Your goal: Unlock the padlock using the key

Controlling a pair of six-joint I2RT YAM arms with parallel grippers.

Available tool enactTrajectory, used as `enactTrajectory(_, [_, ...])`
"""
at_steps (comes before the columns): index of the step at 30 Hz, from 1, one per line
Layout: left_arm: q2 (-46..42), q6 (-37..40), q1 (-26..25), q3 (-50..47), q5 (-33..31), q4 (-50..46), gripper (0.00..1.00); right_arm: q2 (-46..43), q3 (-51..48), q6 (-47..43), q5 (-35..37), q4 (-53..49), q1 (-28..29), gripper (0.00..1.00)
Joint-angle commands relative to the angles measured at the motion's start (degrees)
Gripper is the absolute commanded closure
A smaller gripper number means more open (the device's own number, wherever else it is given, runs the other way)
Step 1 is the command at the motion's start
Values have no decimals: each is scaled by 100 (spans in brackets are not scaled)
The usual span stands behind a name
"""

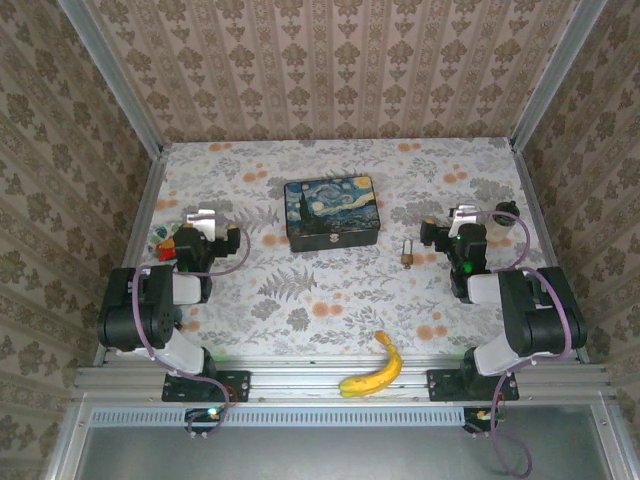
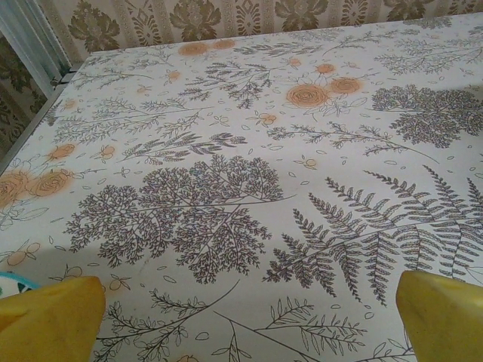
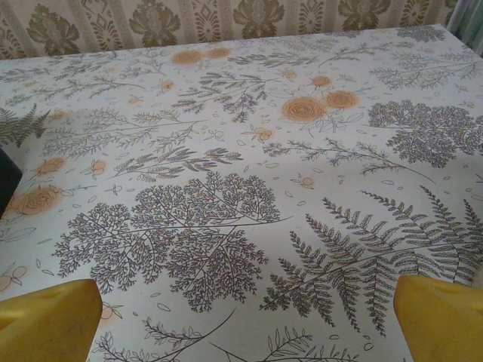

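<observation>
The tiny brass padlock (image 1: 408, 253) with its thin silvery shackle lies on the flowered tablecloth, right of centre. It is a little left of my right gripper (image 1: 462, 214) and apart from it. I cannot make out a key as a separate thing. My left gripper (image 1: 200, 217) rests far to the left, by the table's left edge. In the left wrist view the yellow fingertips (image 2: 53, 317) stand wide apart with only cloth between them, so the left gripper (image 2: 241, 324) is open. The right gripper (image 3: 245, 324) is open the same way, its yellow fingertips (image 3: 441, 313) at the frame's lower corners.
A starry-night painted tin (image 1: 331, 212) stands at the table's middle back; its dark corner (image 3: 6, 181) shows in the right wrist view. A yellow banana (image 1: 375, 368) lies at the near edge. A small colourful object (image 1: 160, 238) sits beside the left gripper. Patterned walls enclose the table.
</observation>
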Motion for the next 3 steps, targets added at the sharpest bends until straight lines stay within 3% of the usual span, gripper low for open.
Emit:
enactTrajectory(1, [-46,126,-25,-3,-17,77,0,30,104,-123,157,-2,40,0])
enactTrajectory(3, [-41,128,-23,-7,-19,80,0,30,99,-123,155,-3,45,0])
